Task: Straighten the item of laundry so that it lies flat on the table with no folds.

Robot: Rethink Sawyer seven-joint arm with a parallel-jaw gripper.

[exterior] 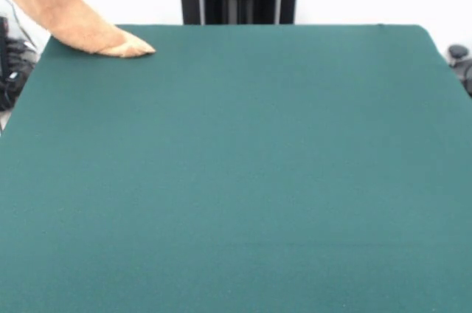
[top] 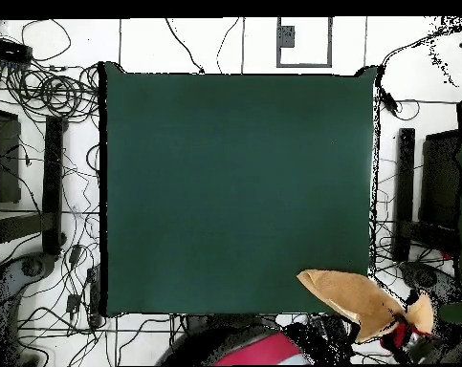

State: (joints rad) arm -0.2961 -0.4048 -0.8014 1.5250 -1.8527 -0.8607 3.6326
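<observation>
My gripper (top: 407,330) is off the table's (exterior: 243,180) corner, jaws closed on the towel, which is draped from there in a long fold, its low tip just touching that corner, long axis running diagonally inward.

Towel (exterior: 70,21) hanging over the table's (exterior: 243,180) far left corner, lower tip on its surface

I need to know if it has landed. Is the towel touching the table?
Touching. In the front view the towel's lower tip rests on the table's far corner; the rest rises off-frame.
</observation>
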